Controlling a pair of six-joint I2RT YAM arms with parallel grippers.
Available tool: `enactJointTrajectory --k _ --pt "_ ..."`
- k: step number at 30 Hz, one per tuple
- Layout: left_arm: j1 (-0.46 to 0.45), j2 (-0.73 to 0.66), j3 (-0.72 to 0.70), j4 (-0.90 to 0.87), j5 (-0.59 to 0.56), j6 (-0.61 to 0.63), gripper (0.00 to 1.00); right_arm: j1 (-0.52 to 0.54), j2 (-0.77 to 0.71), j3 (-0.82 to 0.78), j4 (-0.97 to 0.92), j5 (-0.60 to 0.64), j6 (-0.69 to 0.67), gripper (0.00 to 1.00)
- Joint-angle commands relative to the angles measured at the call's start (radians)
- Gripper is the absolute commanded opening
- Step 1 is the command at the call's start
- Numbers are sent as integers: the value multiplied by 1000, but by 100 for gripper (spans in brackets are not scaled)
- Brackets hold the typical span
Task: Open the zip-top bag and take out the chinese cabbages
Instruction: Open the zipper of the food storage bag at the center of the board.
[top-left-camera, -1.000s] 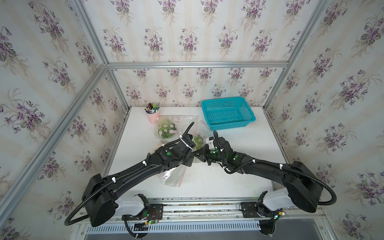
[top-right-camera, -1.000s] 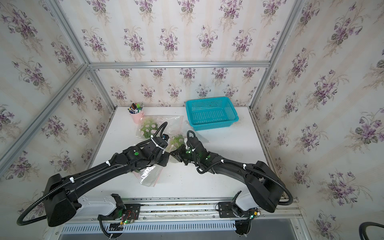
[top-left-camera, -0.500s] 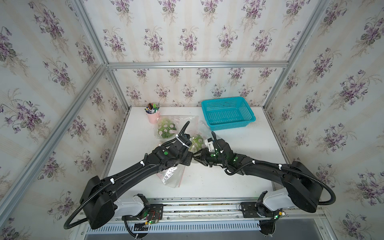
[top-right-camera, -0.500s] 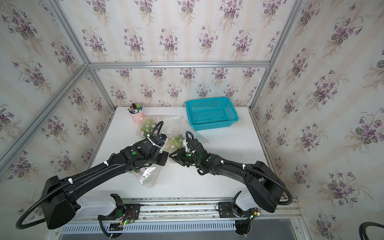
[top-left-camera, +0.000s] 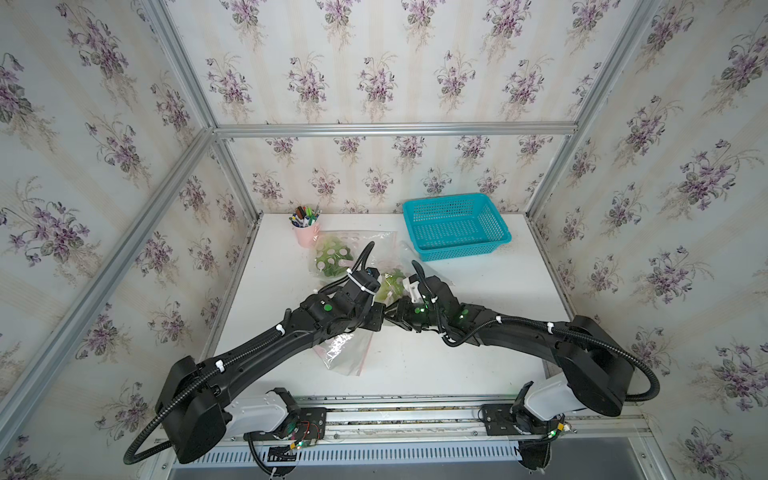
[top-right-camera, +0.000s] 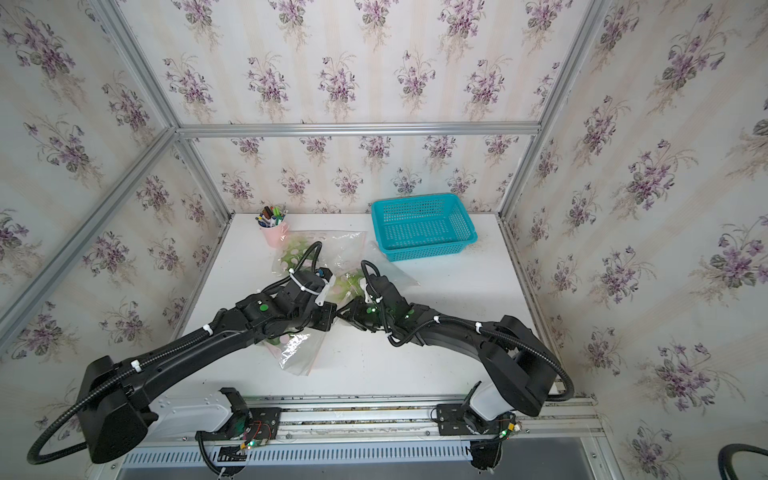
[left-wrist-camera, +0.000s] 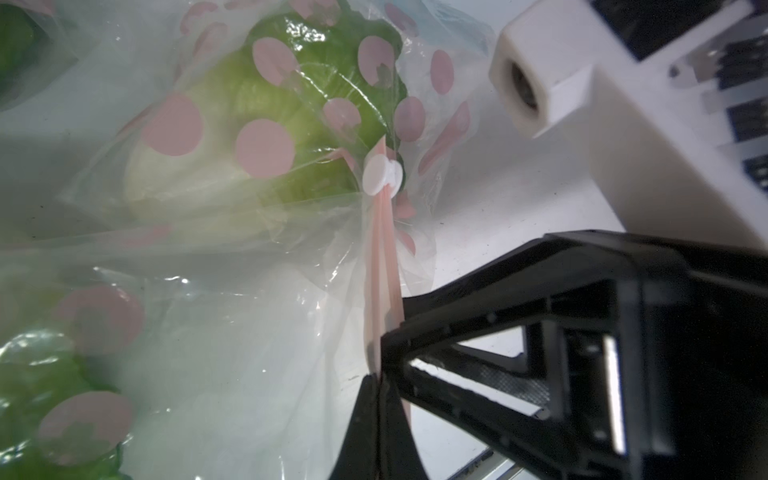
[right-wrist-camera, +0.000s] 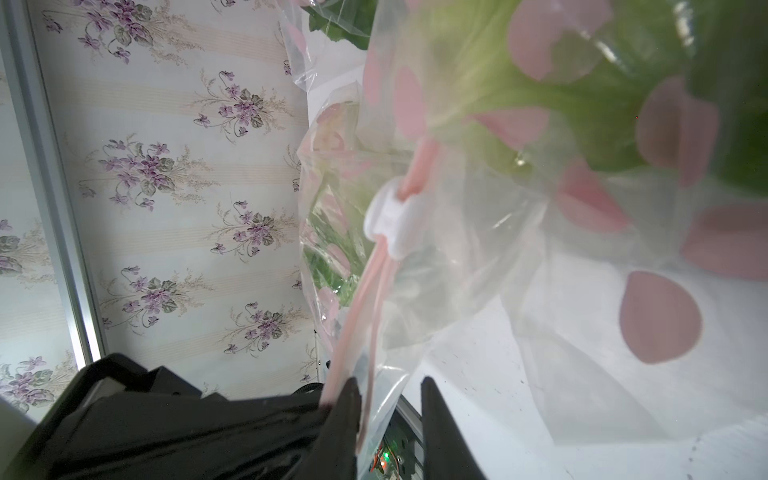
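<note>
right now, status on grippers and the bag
Left gripper shut on zip. Right gripper open, bag edge between jaws. Cabbage inside bag, slider partway. Nothing else in the way.

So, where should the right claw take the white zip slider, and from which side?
Probably the white slider, across its broad faces, approaching along the pink track from the end pinched by the left claw: it straddles the track and bulges both sides.
</note>
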Motion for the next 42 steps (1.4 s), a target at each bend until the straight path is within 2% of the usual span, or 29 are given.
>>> enactJointTrajectory --k 1,9,12,15,23,29,42 --pt "5 -9 -7 27 24 -15 0 2 16 11 24 37 3 20" --pt "17 -29 -26 29 39 -16 0 2 41 39 46 43 -10 23" --pt "22 -36 -34 32 41 -16 0 1 46 45 37 53 -19 16" --pt "28 -40 -40 32 42 -18 0 2 41 38 36 65 -21 0" --pt "41 -62 -56 29 -5 -25 0 2 -15 17 -47 108 -47 0" --pt "43 -86 -51 13 -60 -26 0 1 -85 -73 -93 139 -53 0" --pt "42 -79 -21 11 -24 0 0 29 -181 -149 -206 229 -78 0"
